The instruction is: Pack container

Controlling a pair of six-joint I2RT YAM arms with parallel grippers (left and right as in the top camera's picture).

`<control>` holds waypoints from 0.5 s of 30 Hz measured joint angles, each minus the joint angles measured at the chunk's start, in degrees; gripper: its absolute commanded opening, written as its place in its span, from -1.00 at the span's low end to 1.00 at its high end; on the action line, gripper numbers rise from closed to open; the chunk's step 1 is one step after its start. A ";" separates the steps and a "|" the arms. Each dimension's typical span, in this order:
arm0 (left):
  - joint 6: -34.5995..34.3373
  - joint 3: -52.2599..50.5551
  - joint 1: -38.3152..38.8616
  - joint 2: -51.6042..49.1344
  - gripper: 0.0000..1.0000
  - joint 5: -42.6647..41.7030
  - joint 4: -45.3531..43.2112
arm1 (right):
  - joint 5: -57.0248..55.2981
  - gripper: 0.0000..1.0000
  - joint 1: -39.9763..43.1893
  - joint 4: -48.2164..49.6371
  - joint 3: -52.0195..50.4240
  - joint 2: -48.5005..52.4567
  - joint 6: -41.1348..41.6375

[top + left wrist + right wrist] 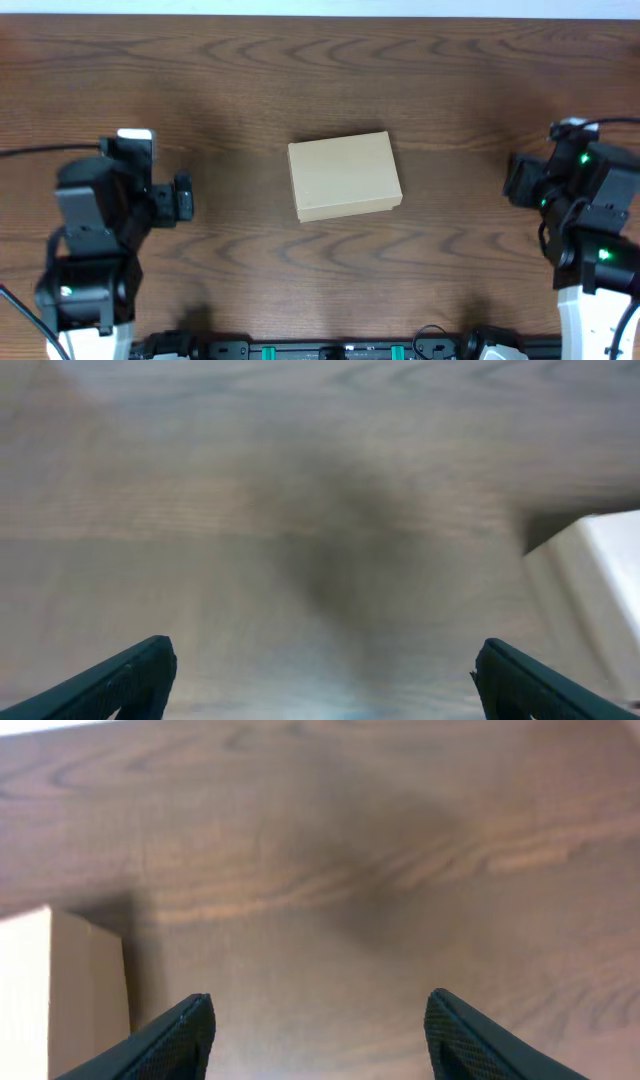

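- Teal-dark fingers [130, 678] of the left gripper [325, 652] sit in the bottom corners of the left wrist view. They are spread wide, with only blurred wood between them and nothing held.
- The black fingers [175, 1040] of the right gripper [320, 1005] are less far apart, and that gripper is also empty above the table [320, 60].
- Just ahead of the left gripper, a pale, blurred corner of the container [595, 595] shows at the picture's right edge. It lies outside the span of the fingers and does not touch them.
- In the right wrist view, a tan cardboard corner of the container shows at the picture's left edge. It is ahead of the nearer finger, outside the gap and apart from it.
- From overhead, the container lies closed and slightly turned at the middle of the table. It is between the two arms and well apart from each.
- Beyond it, brown wood grain runs to the far edge.
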State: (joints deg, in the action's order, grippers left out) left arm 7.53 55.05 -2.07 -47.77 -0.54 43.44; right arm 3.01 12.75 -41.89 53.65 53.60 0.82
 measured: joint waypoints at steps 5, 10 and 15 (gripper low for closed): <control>-5.01 -5.70 4.55 4.55 0.91 6.14 -0.42 | 0.11 0.35 -0.11 -0.94 -5.38 -2.29 1.44; -7.93 -8.85 6.01 7.52 0.91 8.20 -0.09 | 0.20 0.38 -0.17 -1.18 -8.83 -3.87 3.15; -8.76 -9.01 6.43 12.72 0.91 9.29 -1.11 | 0.22 0.49 -0.17 -2.45 -10.27 -7.23 4.68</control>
State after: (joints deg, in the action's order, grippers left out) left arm -1.23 46.04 4.36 -35.05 8.75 42.33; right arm 3.22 12.58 -44.34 43.38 46.37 5.50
